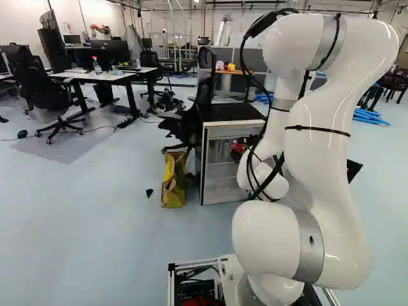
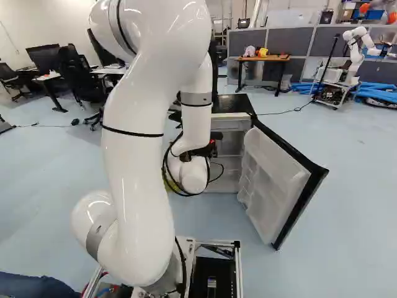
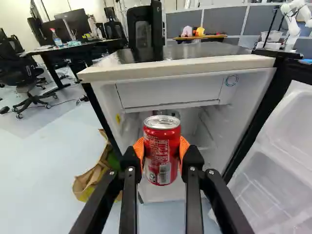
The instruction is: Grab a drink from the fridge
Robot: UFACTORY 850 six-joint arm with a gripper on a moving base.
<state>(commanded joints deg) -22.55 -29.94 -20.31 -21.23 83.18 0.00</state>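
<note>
Pale floor carries the fridge ahead of the gripper, its door open, I think, for passing the can, which both pads pinch upright.

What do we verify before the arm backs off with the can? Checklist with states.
1. Red drink can between both orange pads of the pincer: ok
2. Can upright: ok
3. Mini fridge door swung open: ok
4. Can fully outside the mini fridge: cannot tell
5. Shopping bag beside the fridge, not touching the can: ok
6. Grip firm enough for moving: cannot tell, probably worth a slow start
</note>
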